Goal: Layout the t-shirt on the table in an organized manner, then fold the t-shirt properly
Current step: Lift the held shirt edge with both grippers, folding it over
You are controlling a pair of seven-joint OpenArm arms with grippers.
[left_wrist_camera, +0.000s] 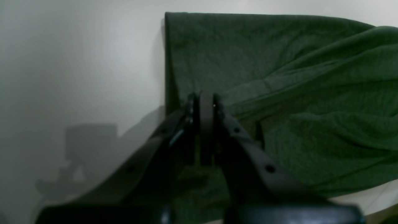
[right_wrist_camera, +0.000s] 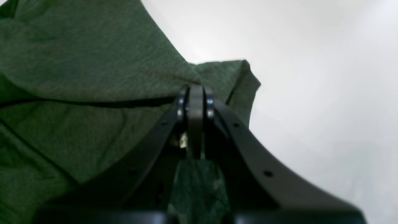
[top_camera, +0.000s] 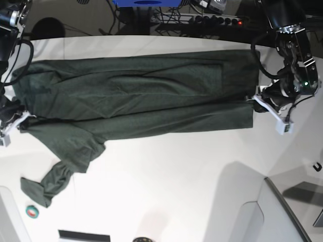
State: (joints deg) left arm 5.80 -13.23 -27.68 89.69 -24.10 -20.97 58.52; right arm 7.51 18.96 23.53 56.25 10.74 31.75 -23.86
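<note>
The dark green t-shirt [top_camera: 141, 96] lies stretched lengthwise across the white table [top_camera: 176, 181], folded along its length. One sleeve [top_camera: 50, 181] trails crumpled toward the near left. My left gripper [top_camera: 254, 100] is shut on the shirt's right edge; in the left wrist view its fingertips [left_wrist_camera: 205, 101] pinch the cloth [left_wrist_camera: 279, 77] at a folded corner. At the shirt's left end my right gripper [top_camera: 21, 120] is shut on the fabric. In the right wrist view that gripper [right_wrist_camera: 196, 91] clamps the cloth [right_wrist_camera: 77, 56] near a corner, with bare table [right_wrist_camera: 311, 62] beyond.
A small round teal and red roll [top_camera: 33, 212] sits near the front left corner. A black strip [top_camera: 83, 236] lies at the front edge. A raised white panel [top_camera: 282, 212] stands at the near right. Cables and a blue object [top_camera: 146, 3] are behind the table.
</note>
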